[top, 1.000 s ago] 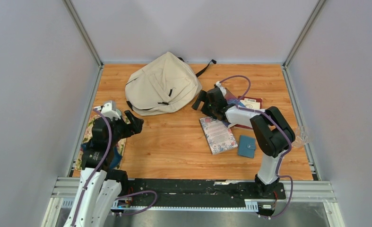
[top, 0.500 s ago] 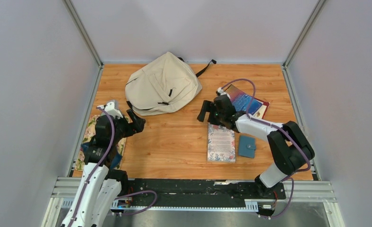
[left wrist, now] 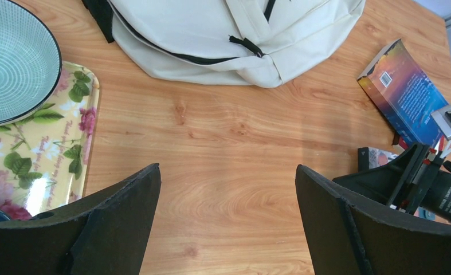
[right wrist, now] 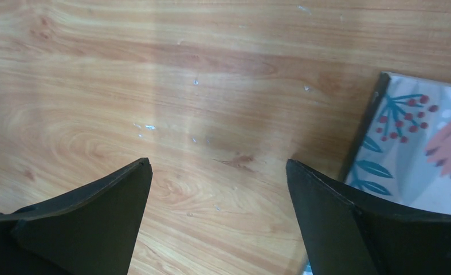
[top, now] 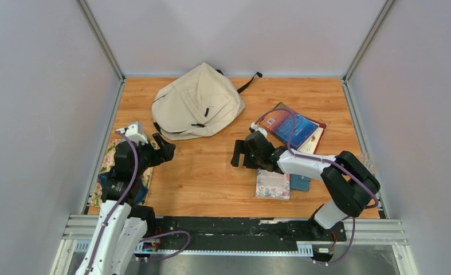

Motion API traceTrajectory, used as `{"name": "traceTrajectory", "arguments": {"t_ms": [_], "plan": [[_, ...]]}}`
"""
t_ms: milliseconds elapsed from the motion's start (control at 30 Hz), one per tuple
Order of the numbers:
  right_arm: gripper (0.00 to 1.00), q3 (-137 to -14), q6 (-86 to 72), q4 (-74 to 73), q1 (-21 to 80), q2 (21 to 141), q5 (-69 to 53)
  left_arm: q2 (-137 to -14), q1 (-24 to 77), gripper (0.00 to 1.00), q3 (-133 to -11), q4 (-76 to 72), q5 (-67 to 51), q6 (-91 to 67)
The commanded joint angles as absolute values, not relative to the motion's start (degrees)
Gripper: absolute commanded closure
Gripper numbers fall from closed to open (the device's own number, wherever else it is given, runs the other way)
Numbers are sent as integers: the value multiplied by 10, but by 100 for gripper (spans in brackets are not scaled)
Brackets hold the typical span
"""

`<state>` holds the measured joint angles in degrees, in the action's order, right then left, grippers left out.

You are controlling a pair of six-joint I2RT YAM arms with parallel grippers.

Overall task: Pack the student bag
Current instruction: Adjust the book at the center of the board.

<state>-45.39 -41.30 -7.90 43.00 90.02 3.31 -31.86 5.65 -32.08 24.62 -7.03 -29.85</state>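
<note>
The cream student bag (top: 197,103) lies zipped at the back centre of the table; its lower edge shows in the left wrist view (left wrist: 223,34). My left gripper (top: 164,148) is open and empty, near the bag's front left corner, over bare wood (left wrist: 226,172). My right gripper (top: 238,154) is open and empty, low over the wood (right wrist: 217,166) just left of a floral notebook (top: 273,184), whose corner shows in the right wrist view (right wrist: 418,143). A blue book (top: 290,126) lies behind the right arm, also in the left wrist view (left wrist: 403,91).
A floral tray (left wrist: 39,149) with a green bowl (left wrist: 11,63) sits at the left edge under the left arm. A small blue wallet (top: 301,183) lies beside the notebook, a red-edged book (top: 319,137) under the blue one. Metal rails bound the table.
My right gripper swung toward the front, away from the books. The floral notebook slid nearer the front edge and now lies right against the wallet. The blue book is uncovered. The left arm is still.
</note>
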Motion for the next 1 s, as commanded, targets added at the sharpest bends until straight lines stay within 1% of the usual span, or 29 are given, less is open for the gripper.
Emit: {"name": "traceTrajectory", "arguments": {"t_ms": [0,167,300,400,467,567,700,733,767,833,933,967], "plan": [[1,-428,-421,-136,390,914,76,-314,58,6,-313,235,-69,-286],[1,-417,-361,-141,300,911,76,-313,58,6,-317,238,-77,-282],[1,-438,-323,-153,223,929,69,-310,58,6,-312,235,-79,-286],[1,-448,-295,-156,211,927,67,-309,58,6,-310,233,-84,-287],[1,-452,-287,-141,216,910,42,-308,58,6,-306,231,-82,-289],[4,-462,-315,-101,228,881,-53,-309,59,6,-295,219,-81,-301],[7,-482,-434,-28,264,883,-92,-309,58,6,-287,202,-86,-317],[7,-503,-486,-17,270,893,-90,-310,58,6,-282,195,-88,-320],[7,-515,-504,-5,277,916,-88,-309,58,6,-280,193,-93,-326],[5,-547,-526,24,297,945,-85,-307,58,6,-277,189,-98,-329],[4,-610,-555,56,315,1010,-45,-300,58,6,-275,194,-99,-330],[4,-651,-575,66,316,1052,-46,-298,58,6,-275,196,-98,-329]]}}
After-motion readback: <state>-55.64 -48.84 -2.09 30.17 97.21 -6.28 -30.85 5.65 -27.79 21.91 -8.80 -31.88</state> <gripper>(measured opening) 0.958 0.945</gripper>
